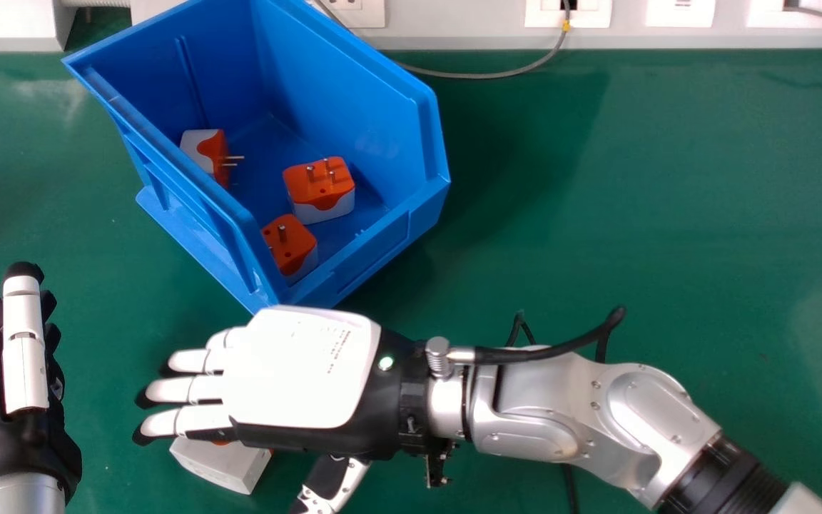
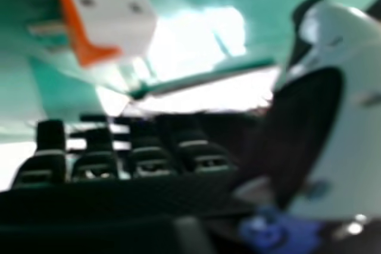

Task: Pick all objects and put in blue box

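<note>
My right hand (image 1: pixel 297 368) lies palm down over the table's near part, fingers extended to the left and thumb apart toward the near edge. Partly under its fingers is a white and orange plug adapter (image 1: pixel 222 462) on the green table. In the right hand view that adapter (image 2: pixel 110 16) stands clear of my right hand's fingers (image 2: pixel 95 165), with nothing held. The blue box (image 1: pixel 375 93) contains three orange and white adapters: one at the left wall (image 1: pixel 204 151), one in the middle (image 1: pixel 320 189), one near the front corner (image 1: pixel 291 246). My left hand (image 1: pixel 22 357) hovers at the left edge, fingers relaxed.
The green table (image 1: pixel 632 214) extends to the right of the box. Grey cable (image 1: pixel 482 74) runs along the back by the white socket strip (image 1: pixel 454 28). A black cable (image 1: pixel 569 485) passes beneath my right forearm.
</note>
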